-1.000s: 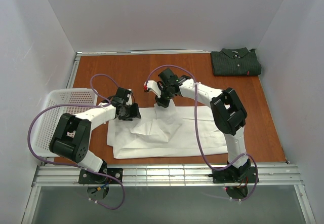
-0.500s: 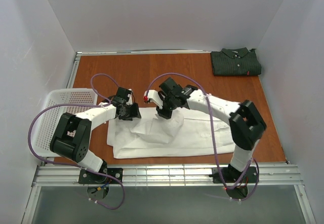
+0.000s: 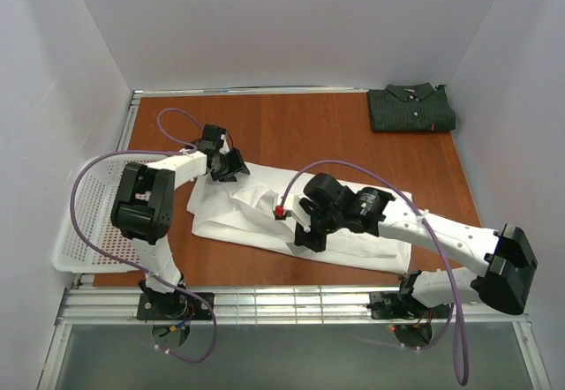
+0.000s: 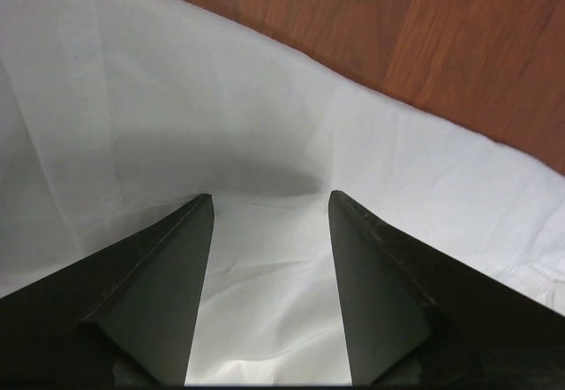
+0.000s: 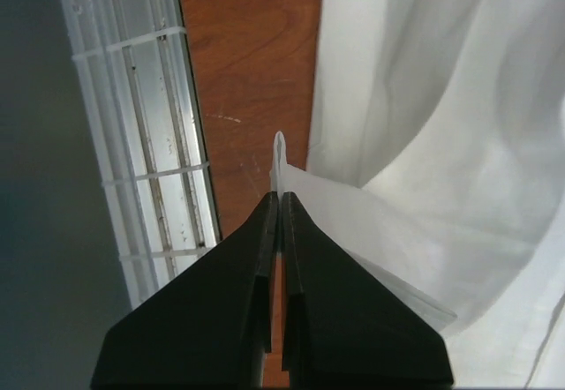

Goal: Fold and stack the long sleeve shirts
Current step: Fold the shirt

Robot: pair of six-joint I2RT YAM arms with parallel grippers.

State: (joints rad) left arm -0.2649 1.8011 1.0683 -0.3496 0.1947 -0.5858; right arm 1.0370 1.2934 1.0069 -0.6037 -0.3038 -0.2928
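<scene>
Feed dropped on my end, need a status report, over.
Left claw open over white shirt. Right claw shut on a fold of it. Dark green shirt folded, far right corner. Mesh basket left, apart.

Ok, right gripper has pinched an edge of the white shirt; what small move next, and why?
Probably pull that edge out toward the near rail to spread the cloth. The right gripper is shut on a thin fold of the white shirt, at its near side by the rail; the left gripper stands open over the far corner.
</scene>
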